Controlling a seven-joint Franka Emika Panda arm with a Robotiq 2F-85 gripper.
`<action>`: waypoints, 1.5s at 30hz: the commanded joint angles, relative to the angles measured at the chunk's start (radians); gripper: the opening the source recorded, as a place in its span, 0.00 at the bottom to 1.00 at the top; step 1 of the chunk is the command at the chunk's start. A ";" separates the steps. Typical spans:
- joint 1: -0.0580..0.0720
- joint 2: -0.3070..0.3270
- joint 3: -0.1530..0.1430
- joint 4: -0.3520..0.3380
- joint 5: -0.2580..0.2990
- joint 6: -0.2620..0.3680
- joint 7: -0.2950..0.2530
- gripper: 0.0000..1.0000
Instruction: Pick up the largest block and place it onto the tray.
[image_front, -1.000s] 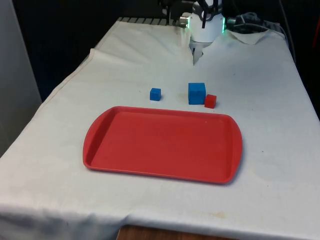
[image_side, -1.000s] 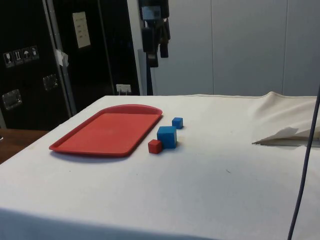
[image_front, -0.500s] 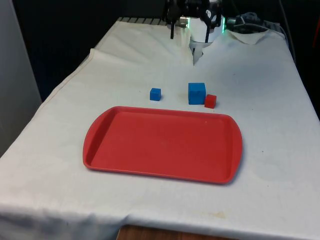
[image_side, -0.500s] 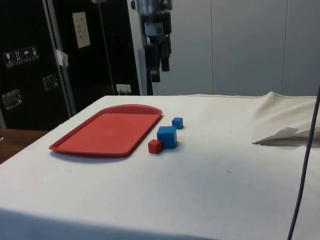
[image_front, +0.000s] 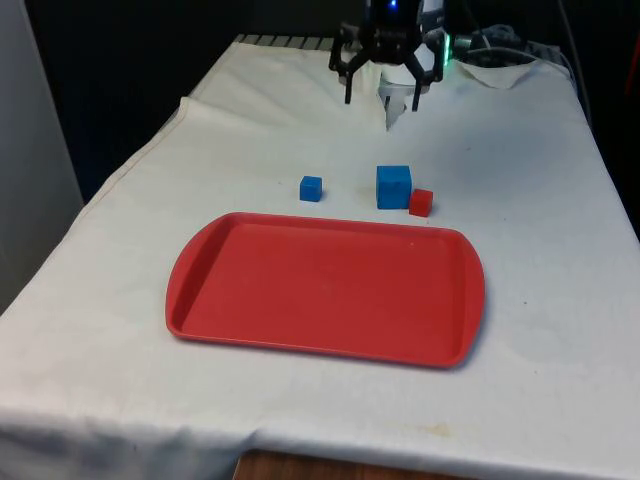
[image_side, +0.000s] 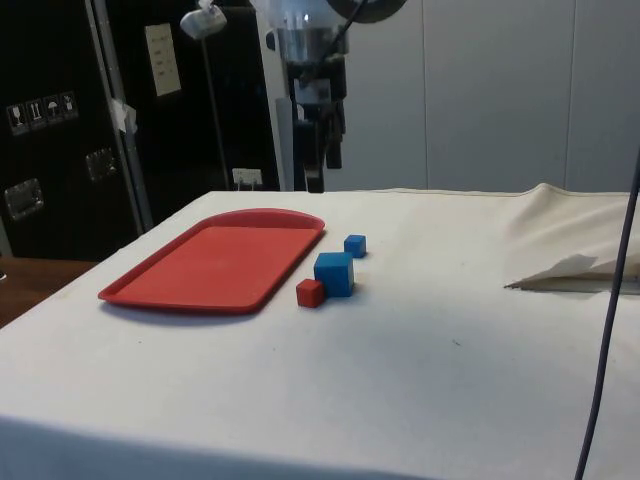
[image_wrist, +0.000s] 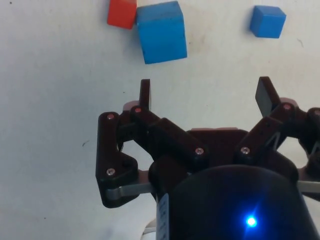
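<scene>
Gripper (image_front: 382, 92) hangs above the table's far end, fingers spread wide with nothing between them, well clear of the cloth. In the wrist view the two fingertips (image_wrist: 145, 93) stand apart over bare cloth.

Large blue block (image_front: 394, 186) sits on the white cloth (image_front: 520, 200) below and ahead of the gripper, on the side away from the robot. Red block (image_front: 421, 202) is just beside it, touching or nearly so (cannot tell which). Small blue block (image_front: 311, 188) lies apart from the pair, towards the front view's left. Red tray (image_front: 200, 290) lies beyond the blocks from the gripper, near them but not touching.

Surface: the cloth covers the whole table, with creases along its edges and a rumpled fold (image_side: 565, 268) near the robot's end. Wood shows under the near hem (image_front: 300, 468).

Room: black curtains (image_front: 130, 60) behind the gripper; dark cabinets (image_side: 60, 120) and a pale wall (image_side: 500, 90) in the side view.
</scene>
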 joint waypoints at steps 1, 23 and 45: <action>0.001 0.006 0.003 -0.008 0.015 0.021 -0.005 1.00; 0.001 0.119 0.028 -0.039 0.093 0.152 -0.040 1.00; -0.009 0.214 0.074 -0.071 0.121 0.292 -0.050 1.00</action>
